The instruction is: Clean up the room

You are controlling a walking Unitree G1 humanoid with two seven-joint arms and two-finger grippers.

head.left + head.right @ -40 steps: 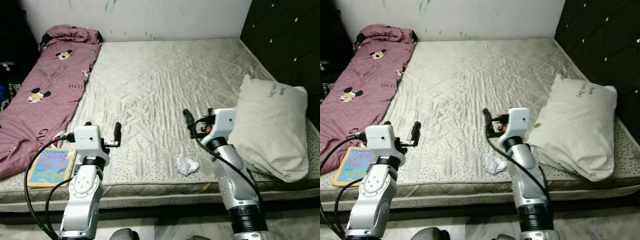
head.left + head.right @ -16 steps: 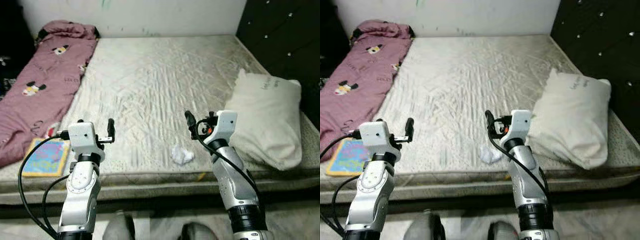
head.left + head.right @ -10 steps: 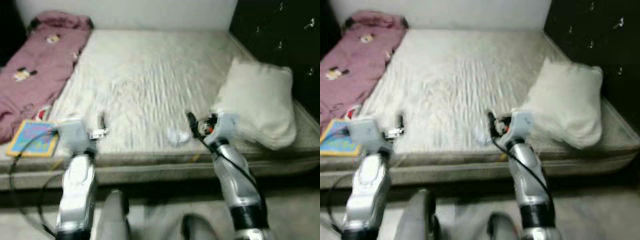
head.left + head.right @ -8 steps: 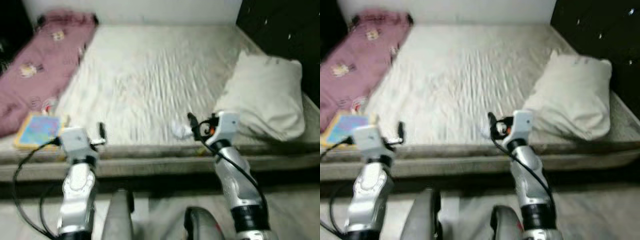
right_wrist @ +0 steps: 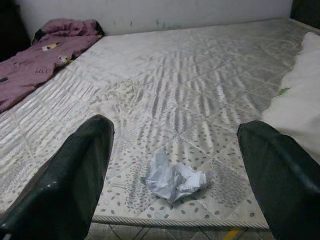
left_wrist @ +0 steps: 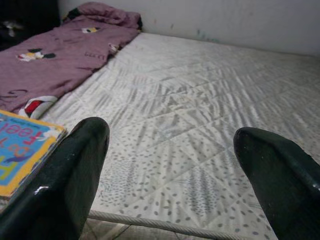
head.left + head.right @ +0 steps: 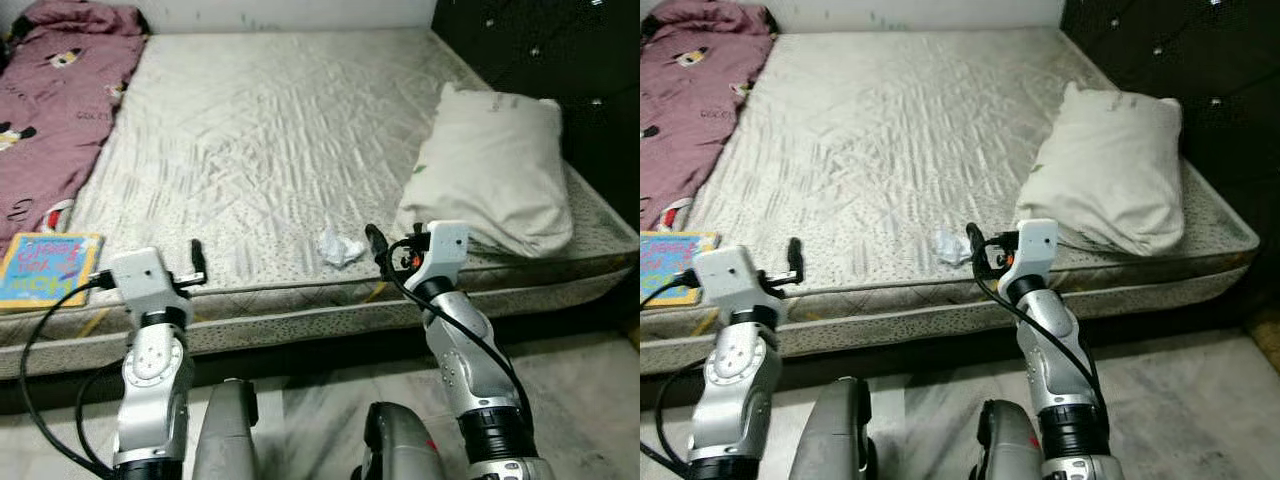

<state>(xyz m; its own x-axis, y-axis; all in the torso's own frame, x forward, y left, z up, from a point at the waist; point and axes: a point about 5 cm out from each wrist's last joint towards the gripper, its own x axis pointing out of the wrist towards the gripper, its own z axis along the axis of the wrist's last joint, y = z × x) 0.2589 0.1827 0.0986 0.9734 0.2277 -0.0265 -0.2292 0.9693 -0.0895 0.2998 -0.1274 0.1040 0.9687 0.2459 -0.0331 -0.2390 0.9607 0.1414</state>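
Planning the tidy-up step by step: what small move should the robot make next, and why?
Probably ease the right gripper forward and down onto the crumpled paper. Its fingers are open, and the paper lies on the mattress near the front edge, just ahead of them and not yet touched.

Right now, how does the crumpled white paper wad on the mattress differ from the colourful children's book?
The crumpled white paper wad is small, plain and lumpy; the colourful children's book is larger, flat and printed in bright blue and yellow. The wad lies just ahead of the open right gripper; the book lies beside the maroon printed blanket, outside the left gripper. Both lie near the quilted mattress's front edge.
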